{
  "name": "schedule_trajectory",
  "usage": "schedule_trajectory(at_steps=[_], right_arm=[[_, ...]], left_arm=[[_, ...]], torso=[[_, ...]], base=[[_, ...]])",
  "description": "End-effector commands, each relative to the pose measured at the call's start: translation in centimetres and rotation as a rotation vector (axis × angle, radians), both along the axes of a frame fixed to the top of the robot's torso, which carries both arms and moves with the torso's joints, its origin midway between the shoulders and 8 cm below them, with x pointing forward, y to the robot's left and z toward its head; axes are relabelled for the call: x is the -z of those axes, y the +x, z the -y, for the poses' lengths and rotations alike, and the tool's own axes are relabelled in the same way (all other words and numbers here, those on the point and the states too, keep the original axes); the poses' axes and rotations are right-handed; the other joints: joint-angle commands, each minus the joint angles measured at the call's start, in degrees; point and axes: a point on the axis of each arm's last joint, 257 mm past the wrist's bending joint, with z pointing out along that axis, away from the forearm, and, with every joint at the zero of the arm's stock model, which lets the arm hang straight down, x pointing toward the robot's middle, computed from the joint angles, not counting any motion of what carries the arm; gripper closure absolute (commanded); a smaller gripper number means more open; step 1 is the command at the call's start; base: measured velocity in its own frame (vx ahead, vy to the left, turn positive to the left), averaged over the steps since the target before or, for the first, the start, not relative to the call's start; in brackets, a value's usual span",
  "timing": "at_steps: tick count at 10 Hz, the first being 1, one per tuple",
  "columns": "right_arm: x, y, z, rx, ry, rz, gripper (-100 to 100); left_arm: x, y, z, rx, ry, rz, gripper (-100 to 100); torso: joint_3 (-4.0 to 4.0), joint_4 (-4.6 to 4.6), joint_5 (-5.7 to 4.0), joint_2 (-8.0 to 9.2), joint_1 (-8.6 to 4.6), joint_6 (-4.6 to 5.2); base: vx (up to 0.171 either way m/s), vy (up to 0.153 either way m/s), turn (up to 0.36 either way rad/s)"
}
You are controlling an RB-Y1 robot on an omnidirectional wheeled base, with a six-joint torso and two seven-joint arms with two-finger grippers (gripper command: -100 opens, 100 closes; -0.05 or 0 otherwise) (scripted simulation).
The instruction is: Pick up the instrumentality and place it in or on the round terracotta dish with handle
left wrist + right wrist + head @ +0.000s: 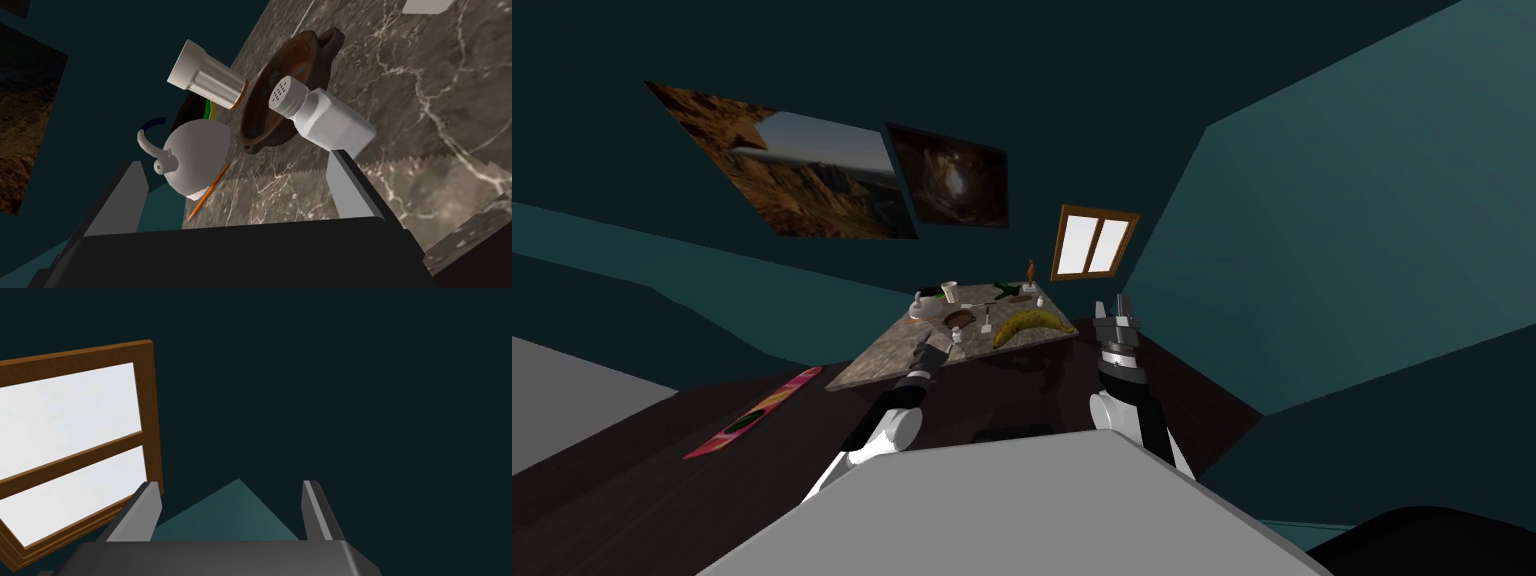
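On the marble-patterned table [882,365] a round brown dish with handle [285,95] [959,318] lies flat. A white shaker with a holed cap [325,120] [957,335] stands right in front of the dish. My left gripper [240,195] [924,352] hovers over the table's near part, open, with nothing between its fingers. One fingertip [345,165] is just short of the shaker. The jagged edge of a shadow lies on the table by that finger. My right gripper [1116,312] [230,498] is raised to the right of the table, open and empty.
A white kettle [197,155], a white cup [207,80] and an orange pencil [207,192] sit near the table's left edge, by the dish. A banana [1032,322] lies to the right. An orange bottle [1030,270] stands at the far edge. A skateboard [752,412] lies on the floor.
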Motion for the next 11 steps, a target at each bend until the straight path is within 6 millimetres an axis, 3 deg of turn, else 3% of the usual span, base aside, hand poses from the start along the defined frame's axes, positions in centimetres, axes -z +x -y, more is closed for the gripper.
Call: schedule_trajectory(at_steps=[1, 7, 11], right_arm=[[0.0, 0.0, 0.0, 0.0, 0.0, 0.0, 0], [0.0, 0.0, 0.0, 0.0, 0.0, 0.0, 0], [0.0, 0.0, 0.0, 0.0, 0.0, 0.0, 0]], left_arm=[[1.3, 0.3, -0.1, -0.003, -0.077, -0.035, -100], [4.7, 1.4, 0.8, -0.016, -0.348, -0.114, -100], [6.0, 2.3, 3.0, -0.03, -0.558, -0.134, -100]], torso=[[0.0, 0.0, 0.0, 0.0, 0.0, 0.0], [-0.08, -0.03, -0.01, -0.15, -0.05, 0.01], [-0.14, -0.05, 0.0, -0.24, 0.03, 0.01]], base=[[0.047, -0.032, 0.102], [0.07, -0.037, 0.099], [0.09, -0.024, 0.108]])
